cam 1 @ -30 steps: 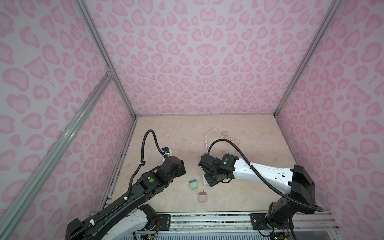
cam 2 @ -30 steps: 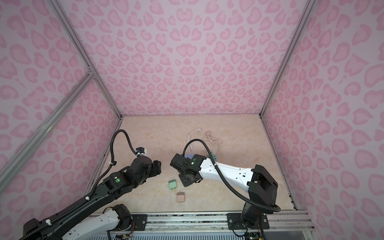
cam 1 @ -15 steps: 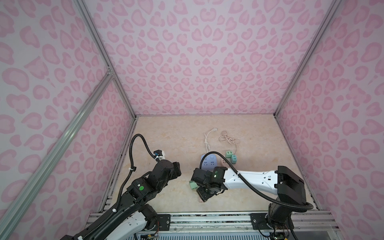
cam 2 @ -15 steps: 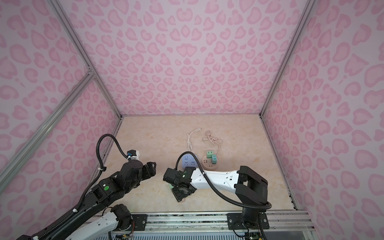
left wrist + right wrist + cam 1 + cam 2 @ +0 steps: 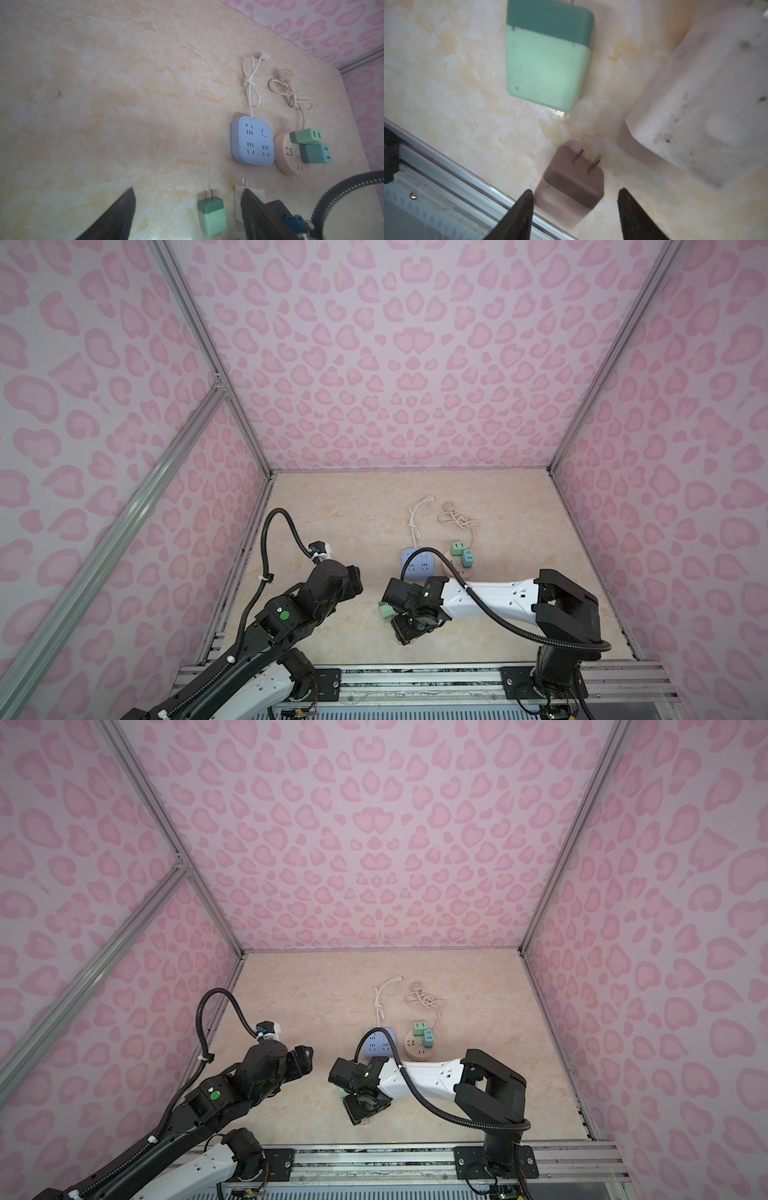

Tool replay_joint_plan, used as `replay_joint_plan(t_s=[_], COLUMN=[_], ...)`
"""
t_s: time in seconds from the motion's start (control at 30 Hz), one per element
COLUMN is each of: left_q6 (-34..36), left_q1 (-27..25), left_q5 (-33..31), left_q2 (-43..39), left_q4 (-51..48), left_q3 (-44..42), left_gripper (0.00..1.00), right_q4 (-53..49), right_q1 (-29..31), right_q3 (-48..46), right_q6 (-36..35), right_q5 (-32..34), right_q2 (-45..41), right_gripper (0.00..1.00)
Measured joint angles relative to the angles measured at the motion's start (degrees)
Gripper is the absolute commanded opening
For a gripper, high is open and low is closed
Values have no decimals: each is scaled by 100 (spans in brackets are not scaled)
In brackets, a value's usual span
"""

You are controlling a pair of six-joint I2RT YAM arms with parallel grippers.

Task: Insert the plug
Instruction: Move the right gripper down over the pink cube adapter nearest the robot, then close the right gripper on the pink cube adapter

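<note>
Pink blotch-printed walls box in a glossy bench with a cream marble pattern. Near its front rail lies the mauve plug, a small rounded block in two tones, its two thin metal prongs pointing away from the rail. In both top views the right arm hides it. The right arm's fingers hang just above it, spread apart, with the plug's body showing between their tips — nothing is gripped yet. The left arm's fingers stand wide and empty over the bench to the left.

As I read it, the step in hand is the pick-up. To do it well, come straight down so the fingers close on the plug's flat sides, behind the prongs, leaving the prongs free for the socket. The shell looks like smooth hard plastic and the bench is slick, so a skewed closing could push the plug away or turn it.

A mint-and-teal plug and a pale, scuffed plug lie just beside it — keep the fingers clear of both.

Free slots show on the blue square strip, which is matte and round-cornered. The round pink strip beside it carries two green plugs already seated.
</note>
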Motion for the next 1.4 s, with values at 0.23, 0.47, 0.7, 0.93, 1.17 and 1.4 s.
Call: replay_joint_plan(t_s=[0.23,0.47,0.7,0.93,1.17,1.4], left_q6=[-55,-72,-138,-140,-136,13], left_q1=[0,0,0,0,0,-2], left_q5=[52,55,105,223,540,1290], left_q2=[2,-33,-33,35,238,719], left_q4=[-9,-9,-11,-11,-15,24], left_q3=[-13,-83,-125,-122,37,369], left_gripper=[81,81,81,80,78,75], right_q4=[37,-120,-302,-313,-328,-481], right_q1=[7,4,2,0,-197,-654], right_q3=[81,61,-44,-83,-223,-533], right_q6=[22,74,131,57,-120,-597], right_q5=[-144,-125,9,26,-140,-181], right_q2=[177,225,203,129,-341,-1456], right_gripper=[61,49,46,33,30,28])
